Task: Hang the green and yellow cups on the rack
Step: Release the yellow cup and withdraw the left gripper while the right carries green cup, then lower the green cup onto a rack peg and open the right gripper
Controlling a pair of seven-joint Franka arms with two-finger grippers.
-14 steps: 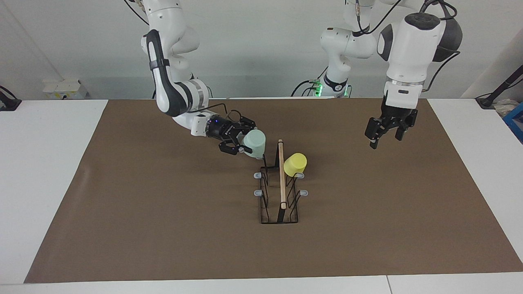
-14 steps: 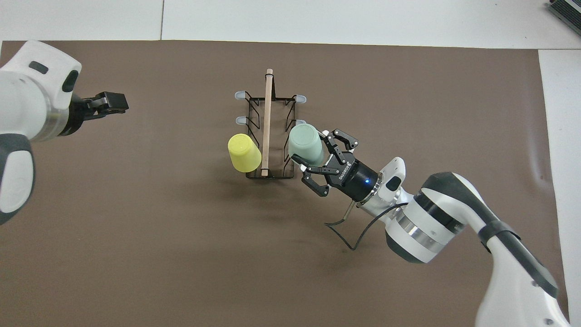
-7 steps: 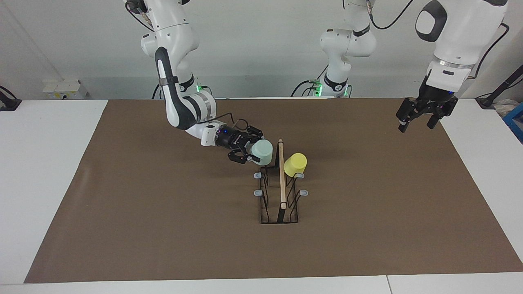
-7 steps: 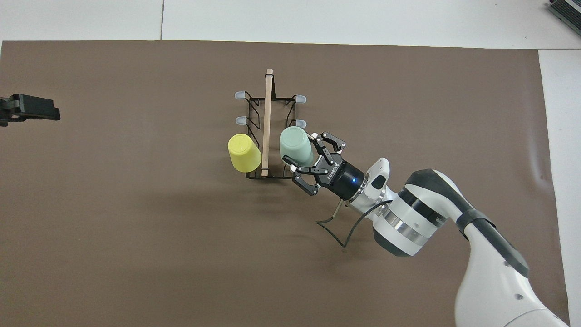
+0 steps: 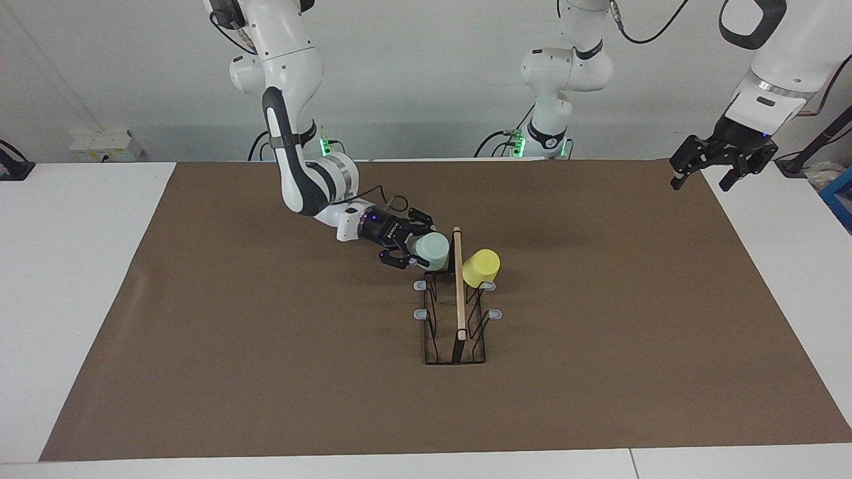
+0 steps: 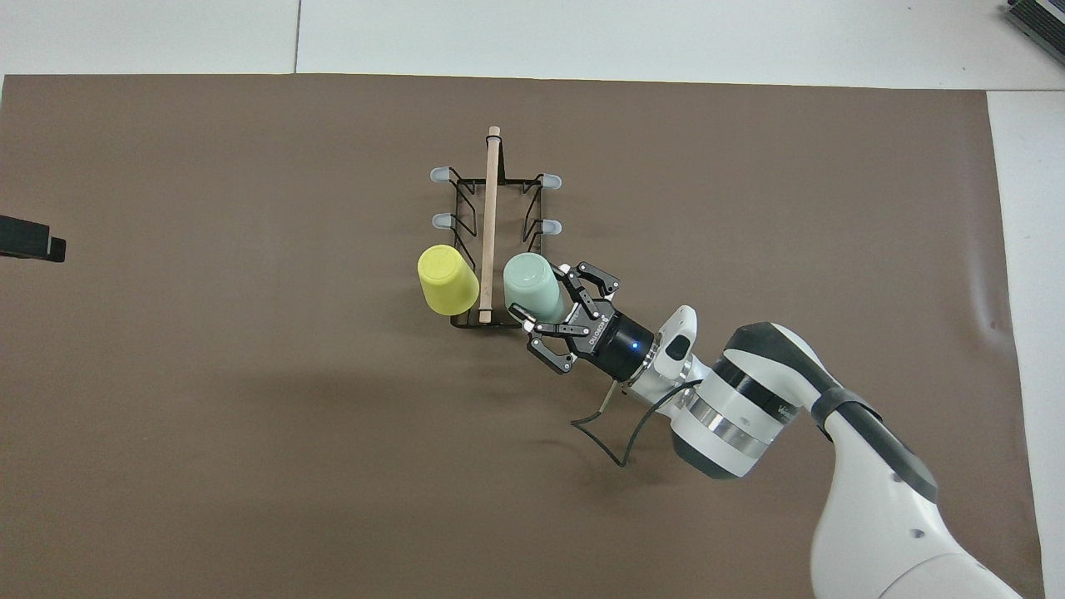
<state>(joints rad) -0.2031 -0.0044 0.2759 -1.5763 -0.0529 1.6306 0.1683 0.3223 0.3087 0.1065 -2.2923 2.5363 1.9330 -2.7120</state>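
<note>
The black wire rack point(image 5: 459, 313) with its wooden rod stands mid-table; it also shows in the overhead view point(image 6: 489, 225). The yellow cup point(image 5: 480, 267) hangs tilted on the peg nearest the robots on the left arm's side point(image 6: 448, 279). My right gripper point(image 5: 418, 253) is shut on the pale green cup point(image 5: 432, 249) and holds it tilted against the rack's end nearest the robots, on the right arm's side point(image 6: 526, 283). The peg under it is hidden. My left gripper point(image 5: 709, 166) is open and empty, raised over the mat's edge at the left arm's end.
A brown mat point(image 5: 266, 332) covers the white table. Four grey-tipped pegs point(image 6: 439, 221) on the rack stand bare. A black cable loops under the right wrist point(image 6: 607, 424).
My right gripper has carried the green cup lower and closer in against the rack's end. My left arm has pulled up and away from the rack toward its own end of the table.
</note>
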